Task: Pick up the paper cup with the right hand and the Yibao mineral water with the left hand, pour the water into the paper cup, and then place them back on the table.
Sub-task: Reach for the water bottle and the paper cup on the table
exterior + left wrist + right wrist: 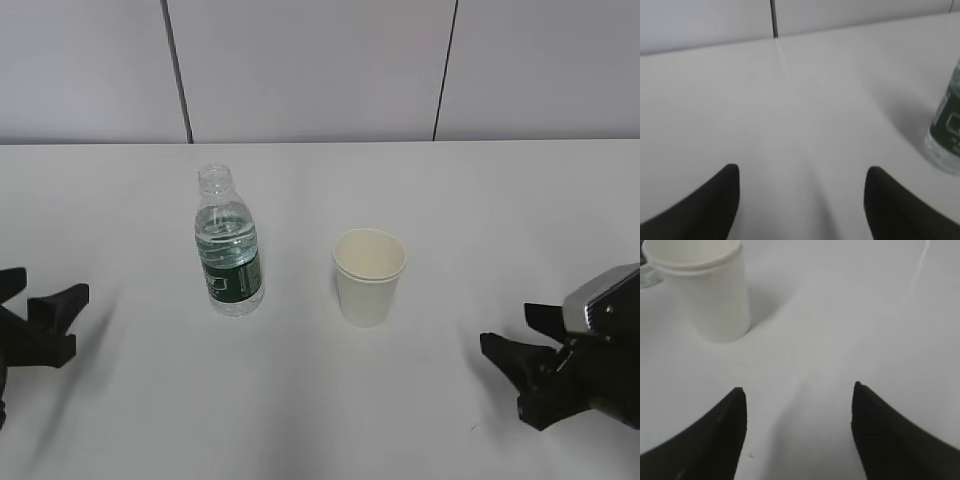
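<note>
The Yibao mineral water (pixel 229 245), a clear uncapped bottle with a dark green label, stands upright on the white table (pixel 320 400), left of centre. Water fills it to the shoulder. The paper cup (pixel 369 276) stands upright to its right, apart from it. My left gripper (pixel 50 297) is open and empty at the left edge, well left of the bottle. The bottle's lower part (pixel 947 135) shows at the right edge of the left wrist view, beyond the gripper (pixel 802 172). My right gripper (pixel 505 335) is open and empty, right of the cup. The cup (pixel 707 290) is ahead-left of the gripper (pixel 797 390).
A pale panelled wall (pixel 320 70) with dark vertical seams rises behind the table's far edge. A tiny dark speck (pixel 473 428) lies on the table near my right gripper.
</note>
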Tool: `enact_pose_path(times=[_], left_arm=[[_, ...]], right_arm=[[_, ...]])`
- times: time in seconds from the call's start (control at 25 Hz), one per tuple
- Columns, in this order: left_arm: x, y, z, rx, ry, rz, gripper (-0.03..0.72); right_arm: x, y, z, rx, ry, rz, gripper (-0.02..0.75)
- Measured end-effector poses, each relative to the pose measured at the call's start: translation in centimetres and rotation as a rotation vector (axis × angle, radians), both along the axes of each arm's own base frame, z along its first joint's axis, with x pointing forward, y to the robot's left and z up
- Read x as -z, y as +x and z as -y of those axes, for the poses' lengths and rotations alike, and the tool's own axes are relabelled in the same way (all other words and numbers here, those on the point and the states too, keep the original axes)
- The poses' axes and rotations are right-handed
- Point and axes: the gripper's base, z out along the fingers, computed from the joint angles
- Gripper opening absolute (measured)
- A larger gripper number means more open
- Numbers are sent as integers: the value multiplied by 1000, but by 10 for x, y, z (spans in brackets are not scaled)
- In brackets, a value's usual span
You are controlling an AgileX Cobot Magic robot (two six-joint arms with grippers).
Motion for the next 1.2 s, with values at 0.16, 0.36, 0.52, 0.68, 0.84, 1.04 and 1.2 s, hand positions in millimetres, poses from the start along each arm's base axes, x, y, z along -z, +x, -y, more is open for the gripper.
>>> enact_pose_path(times=[0.16, 0.36, 0.52, 0.68, 0.84, 1.04, 1.2], left_arm=[[23, -2, 5, 69, 8, -103, 480], [30, -6, 11, 148, 11, -133, 482], [30, -6, 12, 150, 10, -130, 543], [30, -5, 12, 150, 9, -126, 635], [30, -5, 12, 150, 9, -125, 641], [29, -4, 12, 150, 9, -121, 623], [27, 4, 13, 171, 11, -93, 605]], right_arm=[[17, -2, -7, -97, 8, -19, 568], [31, 3, -10, -132, 14, -55, 640], [32, 6, -14, -188, 14, -44, 647], [29, 17, -16, -218, 13, -5, 647], [25, 28, -20, -262, 31, 31, 647], [20, 41, -24, -284, 54, 64, 647], [16, 49, -32, -316, 57, 93, 647]])
